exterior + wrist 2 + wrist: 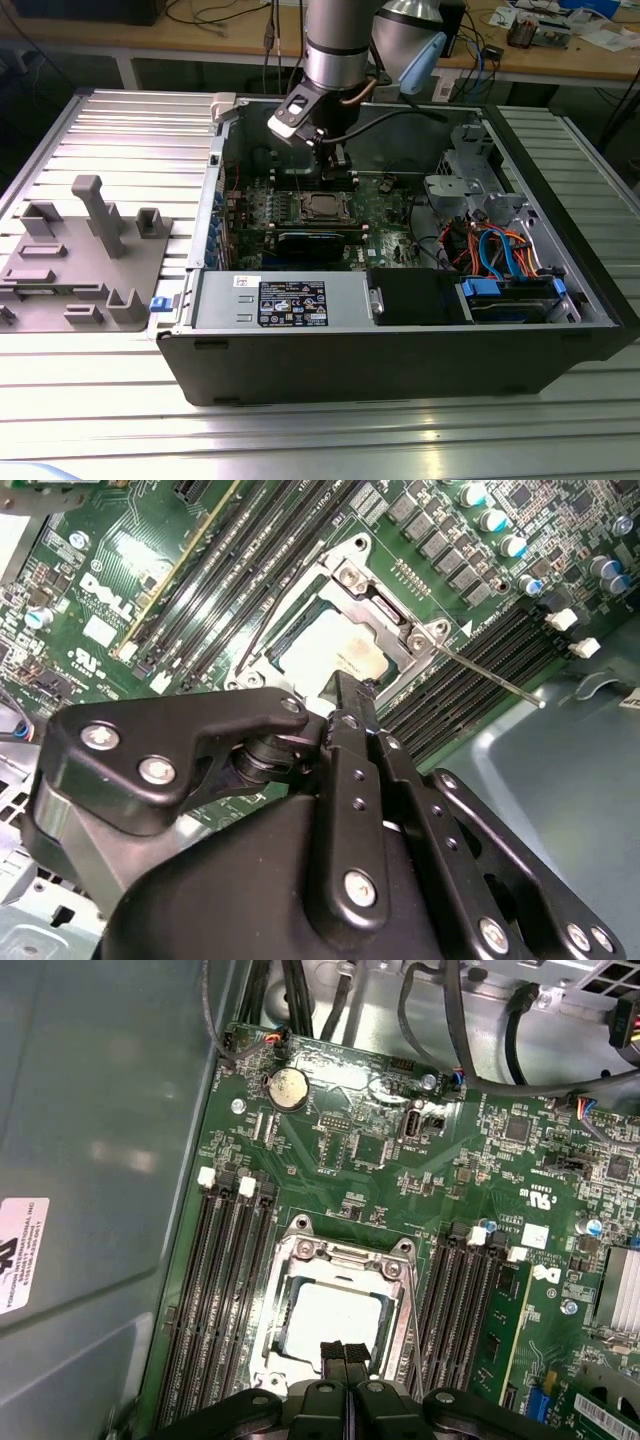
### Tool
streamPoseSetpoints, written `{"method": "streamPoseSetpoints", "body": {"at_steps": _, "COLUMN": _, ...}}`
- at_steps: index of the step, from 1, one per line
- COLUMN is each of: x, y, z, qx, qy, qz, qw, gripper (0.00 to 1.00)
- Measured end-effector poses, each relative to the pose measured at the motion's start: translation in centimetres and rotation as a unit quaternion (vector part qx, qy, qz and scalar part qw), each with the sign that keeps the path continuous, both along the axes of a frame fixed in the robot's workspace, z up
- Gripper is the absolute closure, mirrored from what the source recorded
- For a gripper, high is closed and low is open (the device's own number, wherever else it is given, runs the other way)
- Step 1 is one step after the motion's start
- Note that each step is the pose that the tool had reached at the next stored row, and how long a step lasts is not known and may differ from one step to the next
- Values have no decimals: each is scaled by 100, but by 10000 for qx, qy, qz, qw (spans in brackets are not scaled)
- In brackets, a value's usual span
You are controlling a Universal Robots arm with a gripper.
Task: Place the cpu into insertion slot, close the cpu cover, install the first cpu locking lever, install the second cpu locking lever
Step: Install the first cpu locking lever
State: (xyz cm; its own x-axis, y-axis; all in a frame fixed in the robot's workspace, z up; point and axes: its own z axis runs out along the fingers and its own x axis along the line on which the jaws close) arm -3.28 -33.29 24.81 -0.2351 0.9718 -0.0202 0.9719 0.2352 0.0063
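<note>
Arm: the arm comes down into the open computer case from above; its upper part is cut off at the frame edge in the exterior view.
Gripper: the gripper hangs low over the green board. In both wrist views its two black fingers are pressed together, tip against tip.
Cpu: the cpu lies flat in the socket, silvery top facing up. It also shows in the second wrist view and the exterior view.
Cover: the cover lies down around the cpu as a metal frame, with the chip showing through its cut-out centre.
Hidden: the fingers stand in front of one edge of the cpu and the cover there. Whether they touch the metal cannot be told.
Bright rod: the bright rod runs from a corner of the socket out across the long black slots toward the grey case wall. It is not latched.
Dark rod: the dark rod runs along the opposite side of the socket; its lower end passes behind the gripper body.
Edges: long black slots flank the socket on both sides, just beside its rim.
Open room: the board beyond the socket is low, with a round battery near its far edge.
Case wall: the grey wall stands beside one bank of slots.
Outside: a grey holder block sits on the ribbed table at the exterior view's left, right beside the case.
</note>
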Motion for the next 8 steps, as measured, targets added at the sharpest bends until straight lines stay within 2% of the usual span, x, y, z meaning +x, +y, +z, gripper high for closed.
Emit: {"method": "streamPoseSetpoints", "body": {"at_steps": 8, "x": 0, "y": 0, "z": 6, "qx": 0, "qy": 0, "qz": 240, "qw": 9997, "gripper": 89}}
